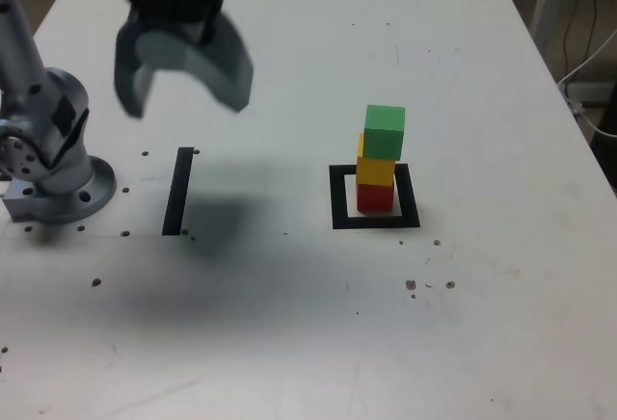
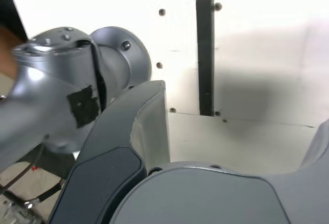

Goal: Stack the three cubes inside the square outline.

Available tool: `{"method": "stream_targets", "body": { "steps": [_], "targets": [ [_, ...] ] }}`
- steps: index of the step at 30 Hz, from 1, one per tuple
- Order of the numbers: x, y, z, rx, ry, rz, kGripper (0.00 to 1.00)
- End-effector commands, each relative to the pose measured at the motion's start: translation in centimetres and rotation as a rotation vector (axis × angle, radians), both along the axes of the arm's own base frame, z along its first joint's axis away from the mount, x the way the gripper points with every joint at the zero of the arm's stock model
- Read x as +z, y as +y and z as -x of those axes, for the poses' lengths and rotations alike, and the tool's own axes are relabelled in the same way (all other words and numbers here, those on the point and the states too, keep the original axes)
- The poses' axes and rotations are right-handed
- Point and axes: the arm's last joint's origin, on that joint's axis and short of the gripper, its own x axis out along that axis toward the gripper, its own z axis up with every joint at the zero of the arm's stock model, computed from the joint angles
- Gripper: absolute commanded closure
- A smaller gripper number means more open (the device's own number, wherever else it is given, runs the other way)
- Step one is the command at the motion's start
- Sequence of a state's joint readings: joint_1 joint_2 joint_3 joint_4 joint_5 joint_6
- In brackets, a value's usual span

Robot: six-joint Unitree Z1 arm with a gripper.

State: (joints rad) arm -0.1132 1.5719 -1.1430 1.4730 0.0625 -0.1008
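Note:
The three cubes stand in one tower at the exterior view's right: the red cube (image 1: 376,196) at the bottom, the yellow cube (image 1: 375,170) on it, and the green cube (image 1: 385,131) on top, shifted slightly sideways. The tower rests inside the square outline (image 1: 338,198). My gripper (image 1: 183,92) hangs high above the table at the exterior view's upper left, far from the tower, open and holding nothing. In the wrist view the gripper (image 2: 236,136) shows one dark finger (image 2: 146,126) spread wide from the other; no cubes or outline appear there.
A straight black strip (image 1: 177,192) (image 2: 205,54) lies on the white table (image 1: 289,343), below the gripper. The arm's grey base (image 1: 58,179) (image 2: 61,90) stands at the exterior view's left edge. Small screw holes dot the tabletop.

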Motion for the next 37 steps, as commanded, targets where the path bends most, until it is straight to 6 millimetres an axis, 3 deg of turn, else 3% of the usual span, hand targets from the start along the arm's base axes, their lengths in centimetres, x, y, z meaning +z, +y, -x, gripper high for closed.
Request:
{"method": "stream_targets", "body": {
  "steps": [1,7,16,37],
  "targets": [
    [-1.2,0.0,0.9,0.005,0.008,0.015,0.0],
    [-4.3,-0.2,1.9,0.004,0.021,0.071,0.0],
    [-6.9,-0.4,2.2,-0.005,0.011,0.126,0.0],
    [-7.7,-0.4,2.6,-0.006,0.004,0.142,0.0]
  ]
}}
